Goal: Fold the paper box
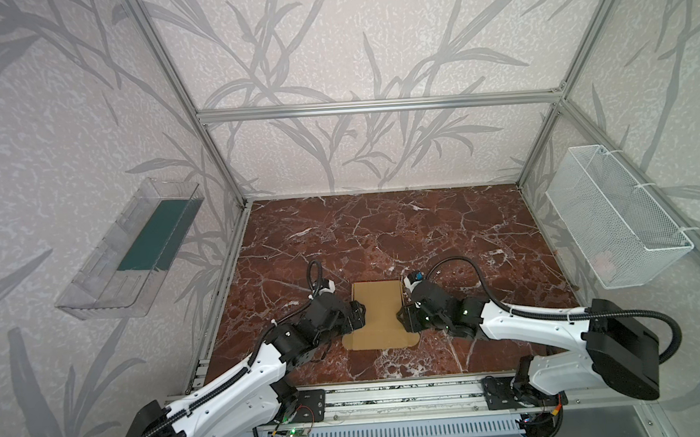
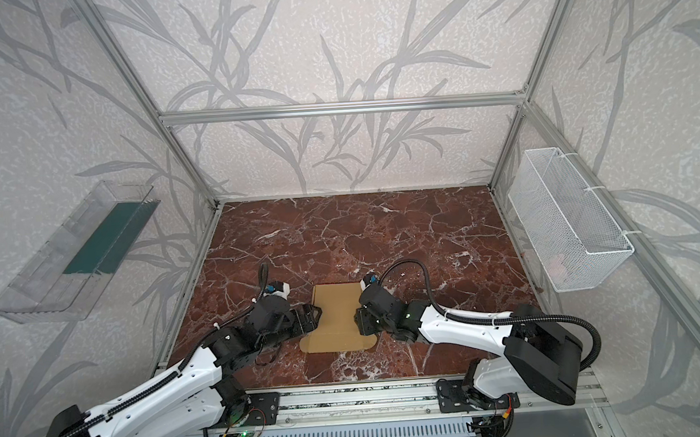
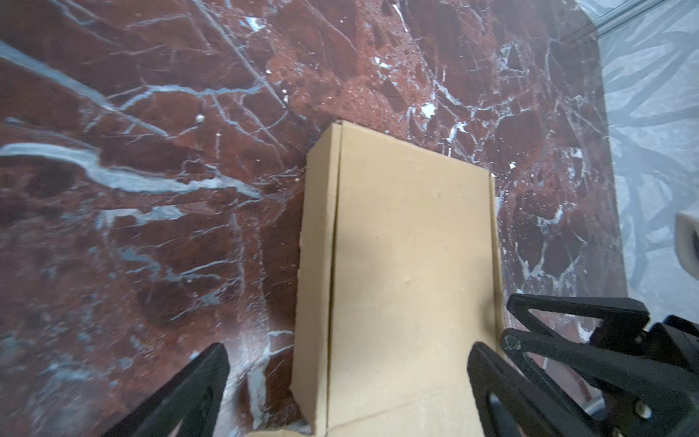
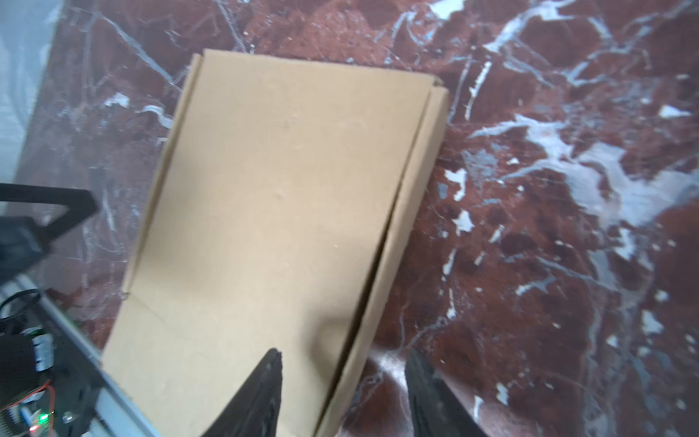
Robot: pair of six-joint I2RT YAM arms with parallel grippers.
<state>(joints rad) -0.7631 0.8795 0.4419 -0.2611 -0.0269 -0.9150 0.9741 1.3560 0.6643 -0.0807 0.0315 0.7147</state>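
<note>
The paper box (image 1: pixel 378 309) (image 2: pixel 337 314) is plain tan cardboard lying on the marble near the front middle, its lid panel down flat. A flap with rounded ears (image 1: pixel 378 341) spreads toward the front edge. My left gripper (image 1: pixel 358 314) (image 3: pixel 348 359) is open wide at the box's left side, one finger over the marble and the other over the lid, with the side wall (image 3: pixel 316 272) between them. My right gripper (image 1: pixel 405 318) (image 4: pixel 344 361) is open at the right side. It straddles the right side wall (image 4: pixel 412 181) and clamps nothing.
The red marble tabletop (image 1: pixel 382 234) extends behind the box. On the left wall hangs a clear plastic bin (image 1: pixel 133 249), and on the right wall a white mesh basket (image 1: pixel 615 220). An aluminium rail (image 1: pixel 392 396) runs along the front edge.
</note>
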